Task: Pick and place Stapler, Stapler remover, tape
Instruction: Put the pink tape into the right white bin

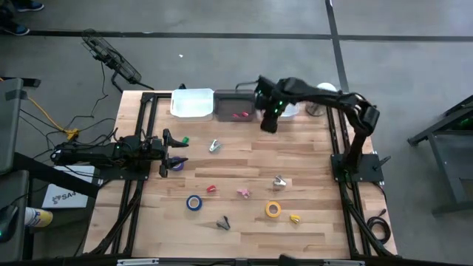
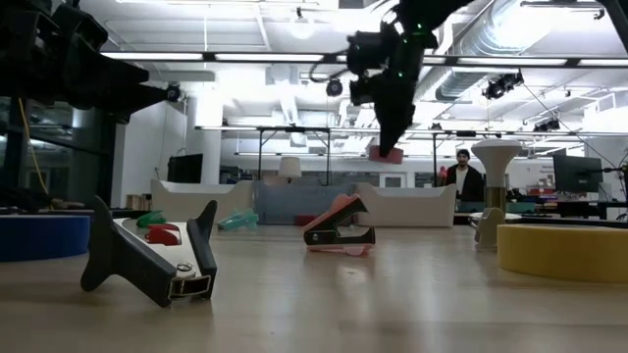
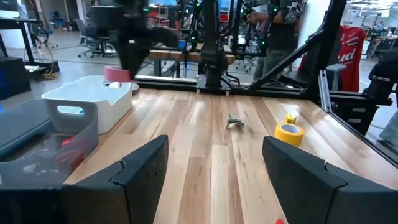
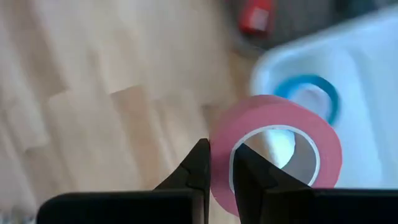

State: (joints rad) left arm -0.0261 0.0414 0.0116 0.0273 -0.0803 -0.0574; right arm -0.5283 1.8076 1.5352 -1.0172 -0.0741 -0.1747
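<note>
Clamped between our right gripper's (image 4: pixel 221 163) two dark fingers, we are holding the pink ring-shaped tape roll (image 4: pixel 277 149) above the table's far edge beside the white plastic bin (image 4: pixel 364 74), while our left gripper (image 1: pixel 168 154), fingers apart, is waiting at the left side.

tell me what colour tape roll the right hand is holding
Pink tape roll, pinched by the right hand; the right wrist view shows it best.

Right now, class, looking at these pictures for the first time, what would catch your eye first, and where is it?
The right hand stands out: raised over the table's far edge, it pinches a pink tape by its wall, near the white bin. Below, small things lie scattered on the wood, among them a yellow tape and a blue tape. The left hand waits open at the left side.
</note>
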